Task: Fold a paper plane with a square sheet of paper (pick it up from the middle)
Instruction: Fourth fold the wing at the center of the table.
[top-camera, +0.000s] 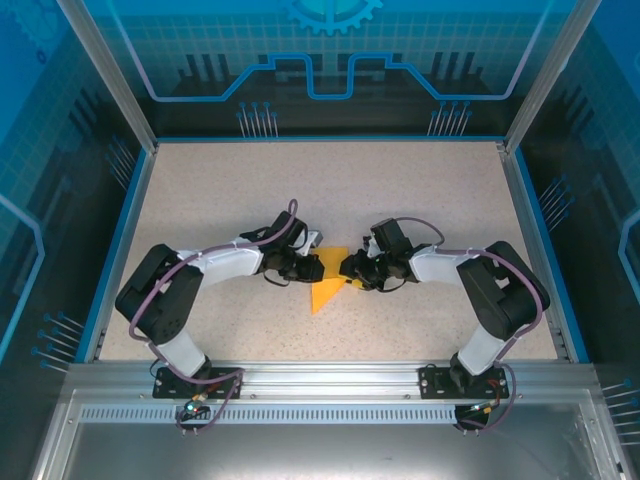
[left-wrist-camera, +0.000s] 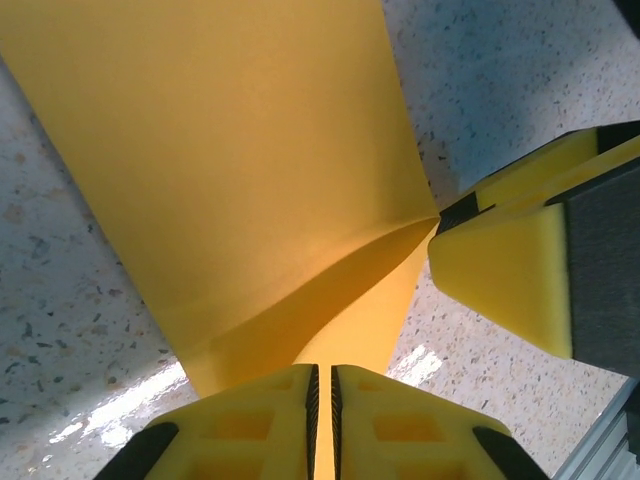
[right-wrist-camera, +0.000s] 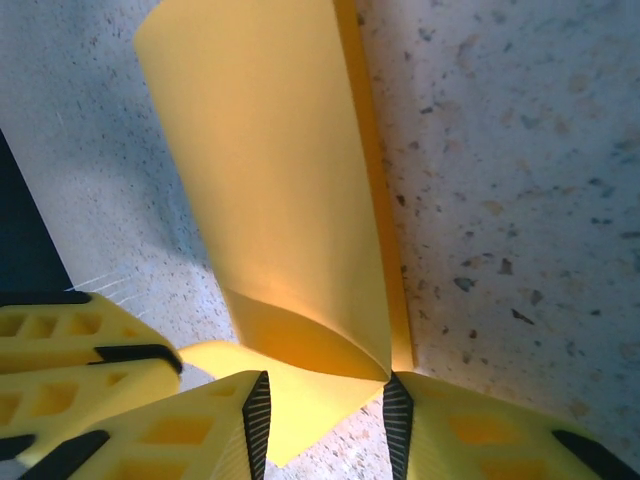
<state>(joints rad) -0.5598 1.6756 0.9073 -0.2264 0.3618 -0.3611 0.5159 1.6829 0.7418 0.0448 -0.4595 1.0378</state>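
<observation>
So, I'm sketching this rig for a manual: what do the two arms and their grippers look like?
The left arm and right arm have bulky black joint housings and white links. A purplish cable loops along each one. The left gripper and right gripper have chunky yellow fingers with moulded hollow pockets and black ribbed pads.

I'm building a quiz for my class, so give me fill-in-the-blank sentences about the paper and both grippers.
The sheet of paper lies ___ the left gripper and the right gripper. The left gripper is ___ on the paper's edge. The right gripper's jaws stand ___ around the paper. Missing: between; shut; open.
</observation>
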